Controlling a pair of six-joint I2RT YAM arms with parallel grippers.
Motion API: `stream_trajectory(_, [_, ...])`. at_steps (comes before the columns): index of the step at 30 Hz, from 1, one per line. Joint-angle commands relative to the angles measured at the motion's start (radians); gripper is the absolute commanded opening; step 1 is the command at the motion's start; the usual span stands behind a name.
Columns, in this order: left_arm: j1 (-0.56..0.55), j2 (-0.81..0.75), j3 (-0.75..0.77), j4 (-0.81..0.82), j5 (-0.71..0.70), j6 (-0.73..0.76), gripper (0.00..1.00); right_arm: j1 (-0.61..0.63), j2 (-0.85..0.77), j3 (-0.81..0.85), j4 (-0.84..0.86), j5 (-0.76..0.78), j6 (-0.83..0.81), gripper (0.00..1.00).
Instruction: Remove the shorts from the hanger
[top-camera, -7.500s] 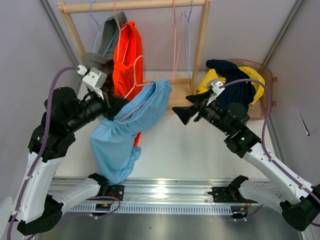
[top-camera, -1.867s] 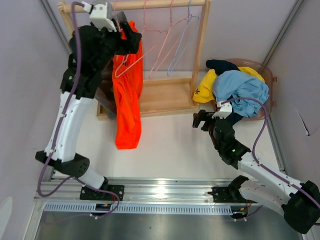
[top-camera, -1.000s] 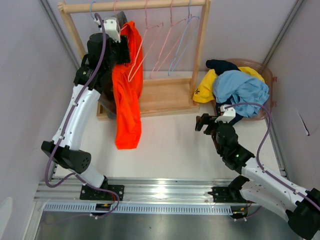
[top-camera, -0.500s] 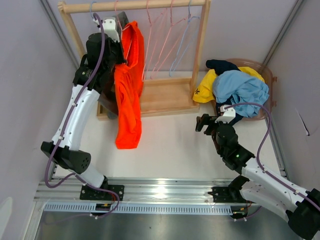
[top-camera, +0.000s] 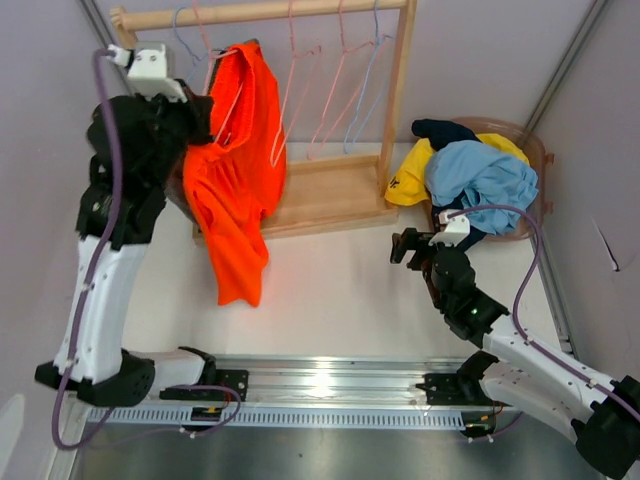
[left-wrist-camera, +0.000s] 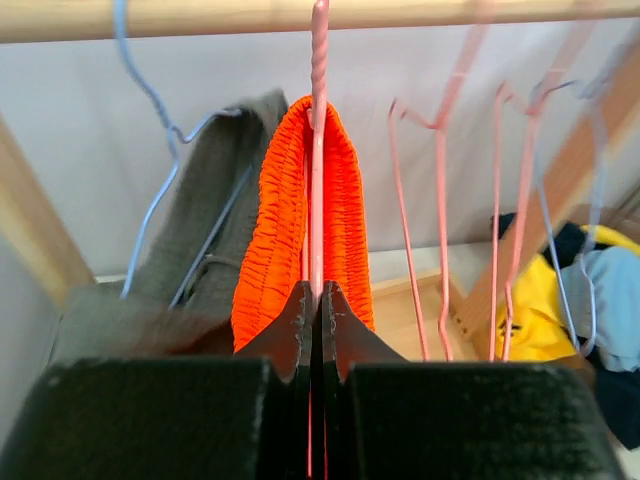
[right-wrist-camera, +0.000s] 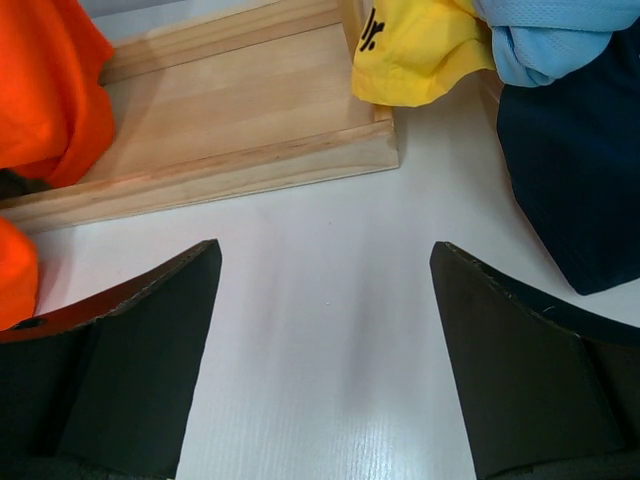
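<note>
1. Left gripper (left-wrist-camera: 319, 290): the jaws are pressed together on the side arm of the pink hanger (left-wrist-camera: 318, 150), whose wire runs down between the fingers. We cannot tell whether any cloth is pinched along with it. The grip sits just under the waistband, which we judge gives control of the hanger and its garment together.
2. Orange shorts (left-wrist-camera: 285, 230): the gathered waistband straddles the pink hanger. In the top view the cloth hangs slanted toward the left arm, with the lower leg trailing over the table. The slant suggests the garment is being drawn sideways off the rack.
3. Grey shorts (left-wrist-camera: 225, 200): these hang on a blue hanger (left-wrist-camera: 150, 100) just left of the orange pair, touching it. They look like the last pair to be removed after this one.
4. Rail (left-wrist-camera: 200, 18): the wooden bar carries all the hooks. The empty hangers (left-wrist-camera: 440, 200) to the right dangle bare.
5. Right gripper (right-wrist-camera: 325, 250): the jaws stand wide apart and hold nothing. It hovers low over the table beside the rack base (right-wrist-camera: 240, 120), apparently waiting to receive the next garment.
6. Removed pile: the yellow shorts (right-wrist-camera: 420, 50), light blue shorts (right-wrist-camera: 540, 40) and navy shorts (right-wrist-camera: 570, 170) lie heaped in the basket (top-camera: 535, 150) to the right of the rack.
</note>
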Motion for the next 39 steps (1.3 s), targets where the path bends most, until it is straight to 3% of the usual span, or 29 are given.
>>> stream_trajectory(1, [-0.002,-0.163,-0.039,0.108,0.046,0.003,0.0,0.008,-0.015,0.004,0.062,0.006,-0.012,0.91])
stream_trajectory(8, [-0.002,-0.259,-0.133,0.133,0.046,0.025,0.0,0.021,0.002,0.038,0.059,-0.008,-0.017,0.91])
stream_trajectory(11, [-0.002,-0.301,-0.2,0.124,0.107,-0.015,0.0,0.047,-0.01,0.049,0.054,-0.003,-0.032,0.91])
stream_trajectory(13, [-0.002,-0.354,-0.246,0.105,0.158,-0.055,0.0,0.058,-0.036,0.046,0.068,-0.072,-0.064,0.93])
stream_trajectory(16, [-0.002,-0.447,-0.432,0.072,0.257,-0.077,0.0,0.071,-0.059,0.056,0.087,-0.285,-0.153,1.0])
stream_trajectory(21, [-0.004,-0.522,-0.566,-0.016,0.388,-0.055,0.0,0.078,-0.043,0.132,0.088,-0.403,-0.207,0.99])
stream_trajectory(26, [-0.004,-0.584,-0.583,-0.08,0.538,-0.073,0.0,0.078,0.022,0.191,0.105,-0.414,-0.229,0.99])
stream_trajectory(31, [-0.005,-0.585,-0.482,-0.152,0.727,-0.1,0.0,0.078,0.052,0.201,0.139,-0.423,-0.221,1.0])
stream_trajectory(39, [-0.007,-0.584,-0.472,-0.116,0.836,-0.198,0.0,0.087,0.077,0.175,0.182,-0.433,-0.184,0.99])
